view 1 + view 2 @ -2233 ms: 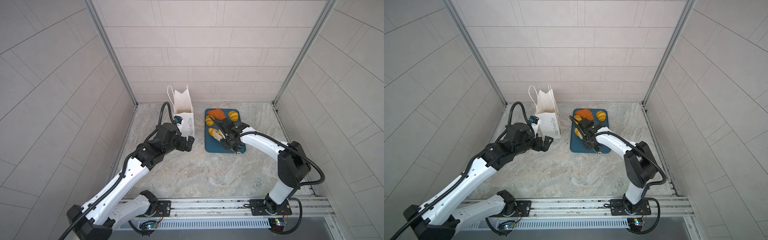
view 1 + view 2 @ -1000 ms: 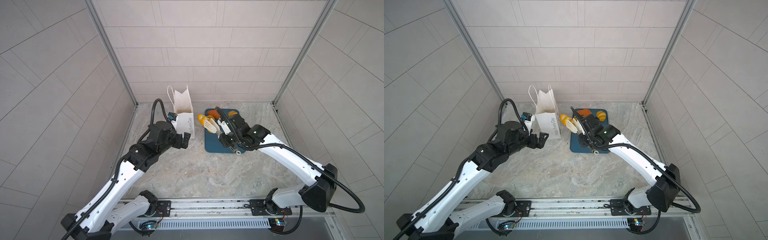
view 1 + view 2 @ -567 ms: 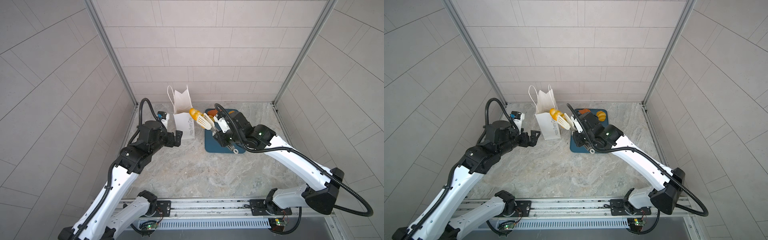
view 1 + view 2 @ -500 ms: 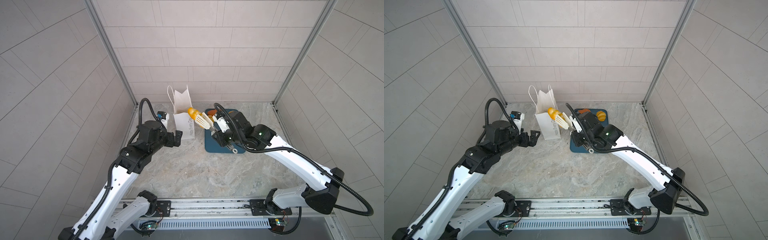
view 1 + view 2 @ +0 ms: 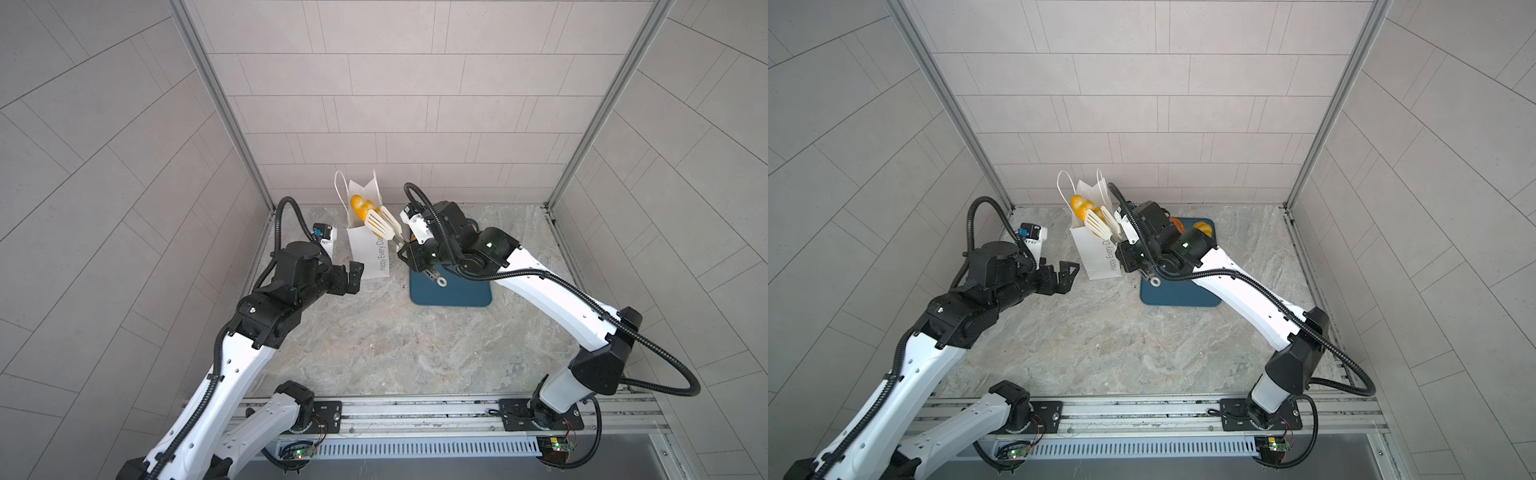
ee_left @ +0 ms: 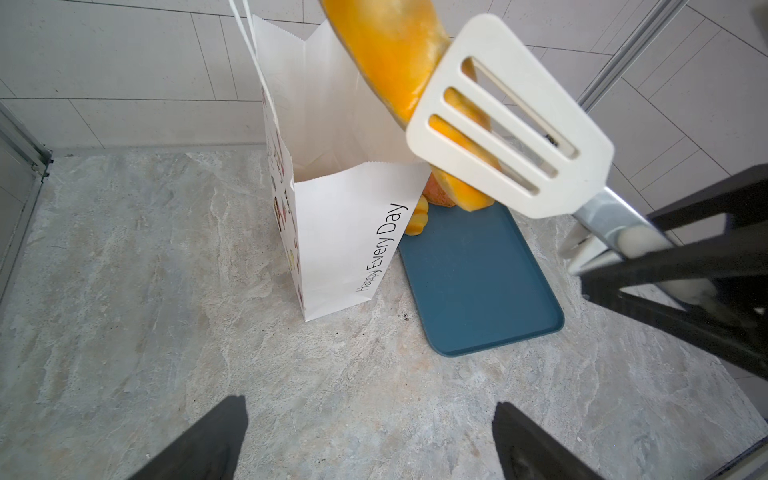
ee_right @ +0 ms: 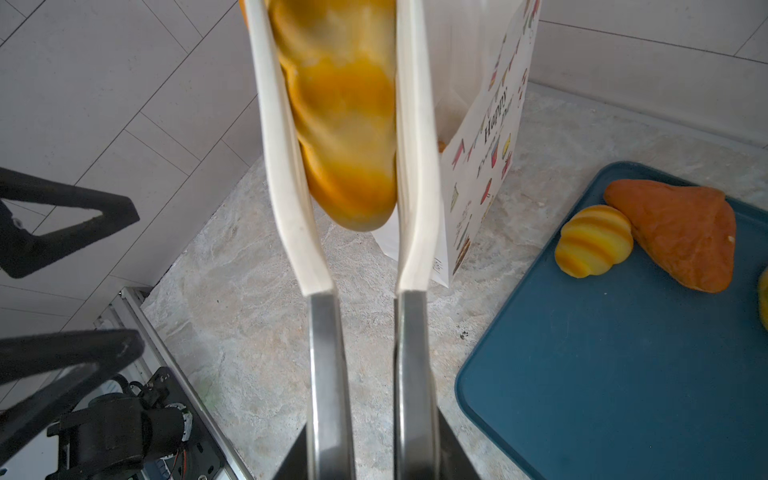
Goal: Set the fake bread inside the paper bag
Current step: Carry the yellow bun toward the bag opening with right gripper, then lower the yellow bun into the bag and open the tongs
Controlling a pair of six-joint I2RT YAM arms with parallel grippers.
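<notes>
Here, the right gripper, clenched on white tongs, holds a striped yellow roll ahead of its tips, above the nearest rim of the paper bag; it should centre over the mouth before easing off. The left gripper hangs wide open beside the bag.

In the right wrist view the roll between the tongs is blurred, its far end cut off by the picture's edge. In a top view the right claw hides the far end of the tray. The paper bag covers half a striped bun, and the bag's floor cannot be seen.
</notes>
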